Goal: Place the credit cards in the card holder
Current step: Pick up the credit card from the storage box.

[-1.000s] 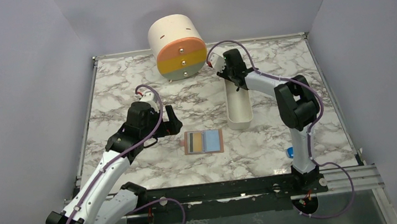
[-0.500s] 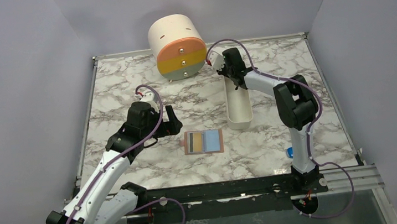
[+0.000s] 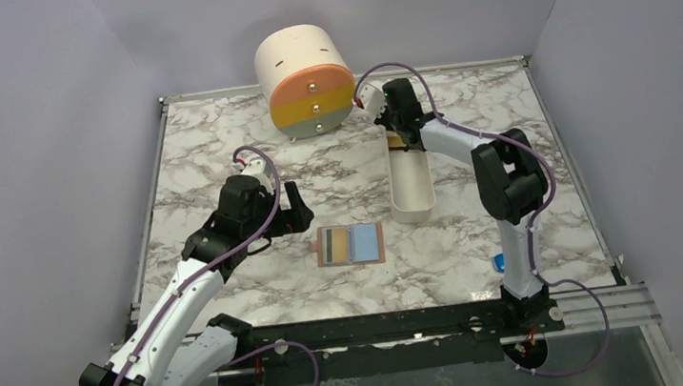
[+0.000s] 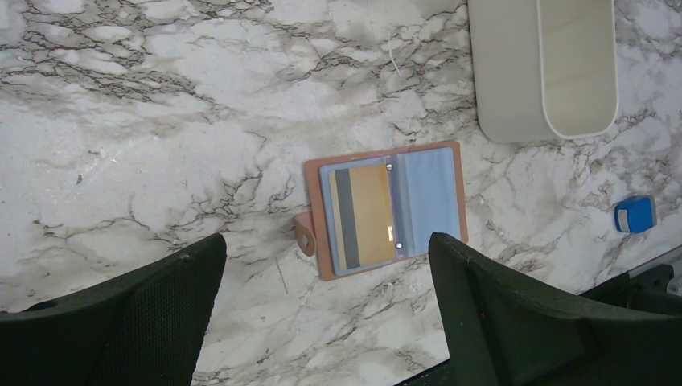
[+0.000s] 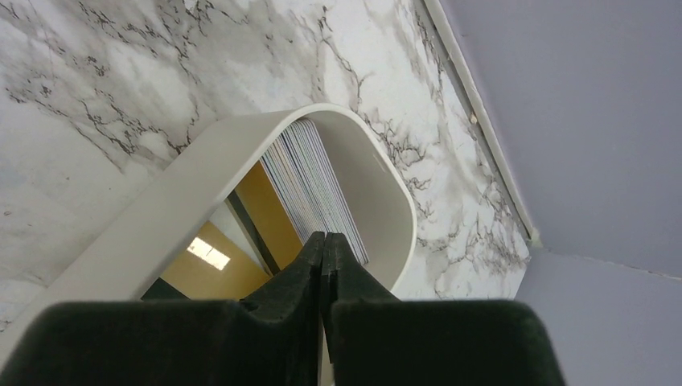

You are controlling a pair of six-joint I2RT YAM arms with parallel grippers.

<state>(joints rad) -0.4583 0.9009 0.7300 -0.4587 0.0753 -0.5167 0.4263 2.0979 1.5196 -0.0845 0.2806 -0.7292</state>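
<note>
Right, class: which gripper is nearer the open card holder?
Left. The left gripper hovers close beside the card holder; the right gripper is farther off, at the far end of the white tray.

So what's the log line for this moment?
right tool: shut, over long white oblong tray | left tool: open, near open tan leather card holder

Left arm bent at the elbow, left end effector held high, fingers spread wide. Right arm reaching far forward, wrist tipped down, right end effector fingers pressed together.
</note>
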